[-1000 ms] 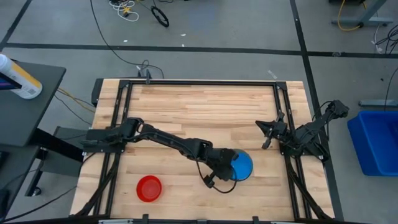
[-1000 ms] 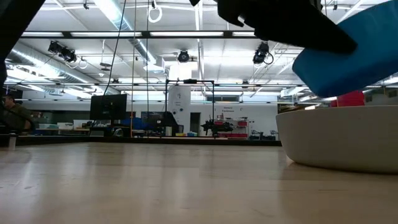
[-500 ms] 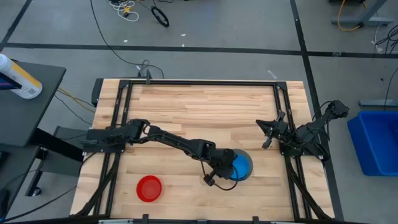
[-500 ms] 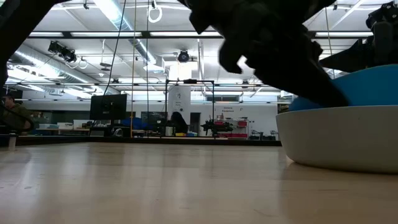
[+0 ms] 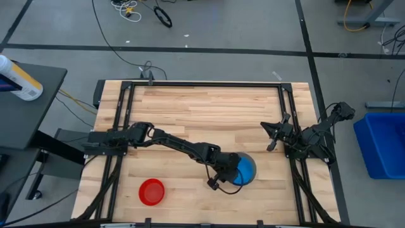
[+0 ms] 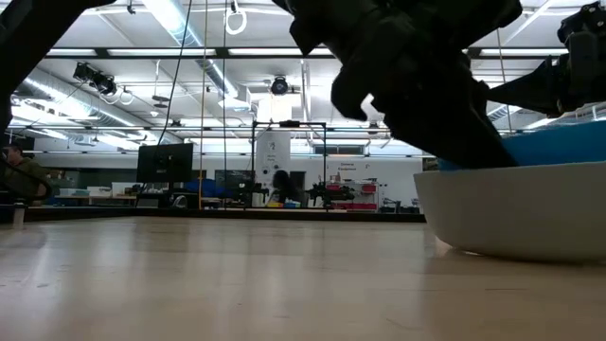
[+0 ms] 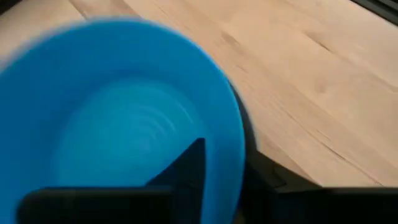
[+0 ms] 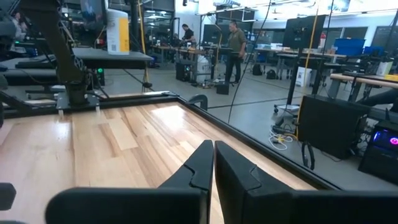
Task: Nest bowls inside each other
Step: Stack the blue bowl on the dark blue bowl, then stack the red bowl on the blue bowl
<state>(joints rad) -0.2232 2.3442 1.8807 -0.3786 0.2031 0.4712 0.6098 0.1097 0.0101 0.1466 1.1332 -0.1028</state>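
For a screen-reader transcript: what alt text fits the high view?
The left gripper reaches to a blue bowl near the wooden table's front right. A red bowl sits front left; the right gripper waits at the right edge.

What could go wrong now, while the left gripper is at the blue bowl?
1. The left gripper has a finger inside the blue bowl's rim. If the arm lifts before the finger is clear, it may drag the bowl out of the grey bowl.
2. The red bowl lies near the table's front edge, so a careless push could send it off.
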